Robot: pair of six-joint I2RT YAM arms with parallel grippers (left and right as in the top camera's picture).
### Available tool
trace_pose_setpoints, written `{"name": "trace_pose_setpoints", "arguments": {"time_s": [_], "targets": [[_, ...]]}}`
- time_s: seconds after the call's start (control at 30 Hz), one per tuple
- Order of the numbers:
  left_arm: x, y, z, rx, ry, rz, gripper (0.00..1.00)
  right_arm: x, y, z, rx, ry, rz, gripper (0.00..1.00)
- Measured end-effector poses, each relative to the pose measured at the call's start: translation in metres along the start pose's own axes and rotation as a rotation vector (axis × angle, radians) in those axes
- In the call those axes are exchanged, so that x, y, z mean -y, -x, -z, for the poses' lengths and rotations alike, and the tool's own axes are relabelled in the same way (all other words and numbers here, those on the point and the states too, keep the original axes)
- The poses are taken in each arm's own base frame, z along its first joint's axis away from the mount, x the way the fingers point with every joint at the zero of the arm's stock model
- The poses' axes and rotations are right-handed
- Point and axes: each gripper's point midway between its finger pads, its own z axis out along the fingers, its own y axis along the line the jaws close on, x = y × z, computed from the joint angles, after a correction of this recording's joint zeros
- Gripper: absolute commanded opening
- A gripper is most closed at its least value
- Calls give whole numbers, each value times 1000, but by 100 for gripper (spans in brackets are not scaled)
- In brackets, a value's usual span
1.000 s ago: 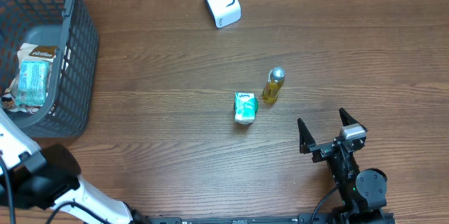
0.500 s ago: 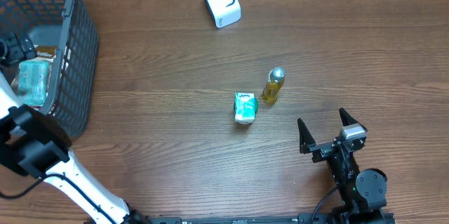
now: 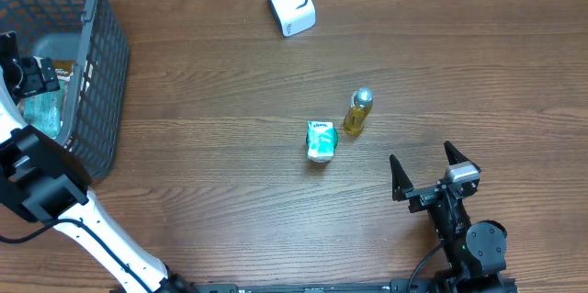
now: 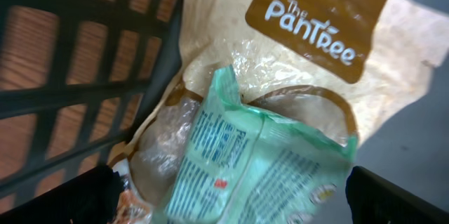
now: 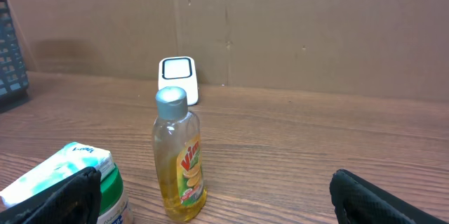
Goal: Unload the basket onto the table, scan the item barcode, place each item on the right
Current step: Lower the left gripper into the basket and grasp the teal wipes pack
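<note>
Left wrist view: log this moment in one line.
left tool: open above mint-green plastic packet in dark mesh basket | right tool: open, empty

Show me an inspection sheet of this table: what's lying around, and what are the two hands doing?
Surface: brown wooden table.
Job's things: white scanner at the far edge; yellow bottle and green packet mid-table, close together.
Clutter: dark basket holding a Pantree bag and a mint-green pouch.
Hands: left hand open over the basket; right hand open, empty.
Cables: black cable beside the right arm.
Surroundings: cardboard wall.
</note>
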Motion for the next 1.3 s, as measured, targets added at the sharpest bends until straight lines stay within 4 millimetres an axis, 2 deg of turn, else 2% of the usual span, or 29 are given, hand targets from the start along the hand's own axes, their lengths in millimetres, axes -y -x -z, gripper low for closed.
{"name": "trace_pose_setpoints", "arguments": {"time_s": [0.27,0.53,0.63,0.73,0.87,1.3], "targets": [[10,-22,-51,-52,-20,-46,100,0,0,0,0,1,0,100],[11,-24,-60,-20,-30,-50,98,0,0,0,0,1,0,100],[14,-26,-60,-20,-65,-49,87,0,0,0,0,0,0,100],[17,-30,-59,-28,-101,-52,68,0,0,0,0,0,0,100],[22,-33,-59,-38,-127,-55,63,0,0,0,0,1,0,100],[30,-37,-54,-48,-187,-48,25,0,0,0,-1,0,0,100]]}}
